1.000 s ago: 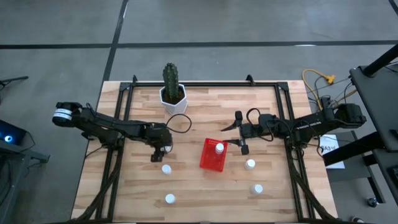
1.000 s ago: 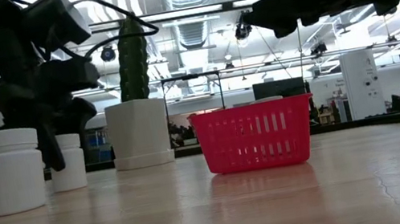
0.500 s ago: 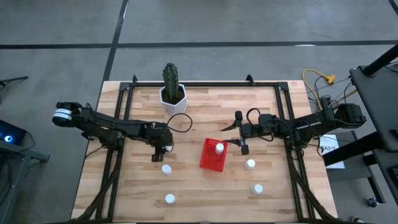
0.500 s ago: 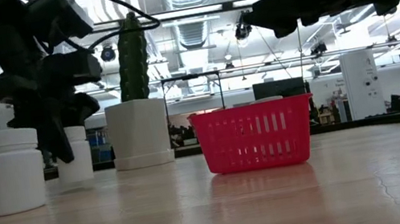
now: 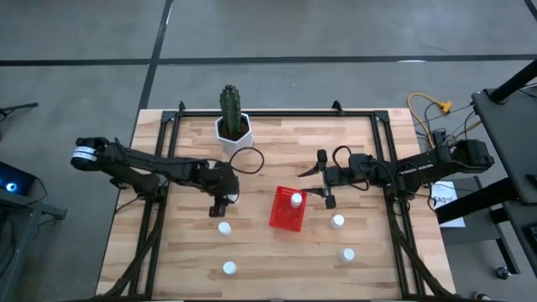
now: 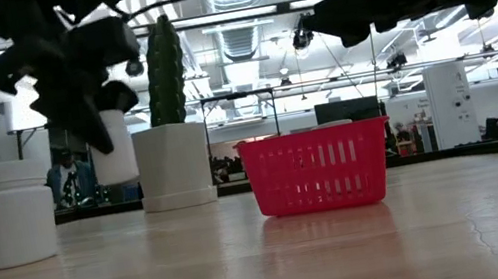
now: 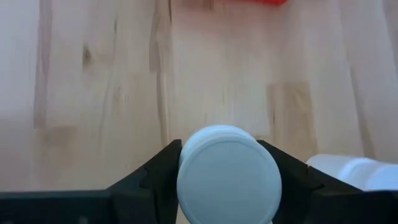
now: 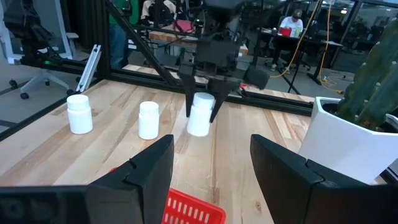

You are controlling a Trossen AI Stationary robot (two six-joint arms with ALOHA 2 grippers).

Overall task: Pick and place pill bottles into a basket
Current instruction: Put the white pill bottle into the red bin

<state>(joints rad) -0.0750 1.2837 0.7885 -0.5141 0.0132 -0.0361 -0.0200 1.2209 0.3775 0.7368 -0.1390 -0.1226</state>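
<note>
a: pill bottles — smooth white cylinders, round caps. where is each?

b: one bottle (image 5: 232, 197) hangs off the tabletop (image 5: 277, 260), clamped in the left pincer (image 5: 225, 200), in front of the cactus pot (image 5: 233, 128) and left of the basket (image 5: 288, 210). another (image 5: 296, 200) stands inside the red mesh-walled rectangular basket. four rest on pale wood planks.

a: the right pincer (image 5: 324, 178)?

b: fingers apart, gripping nothing, raised just beside the basket's right edge.
</note>
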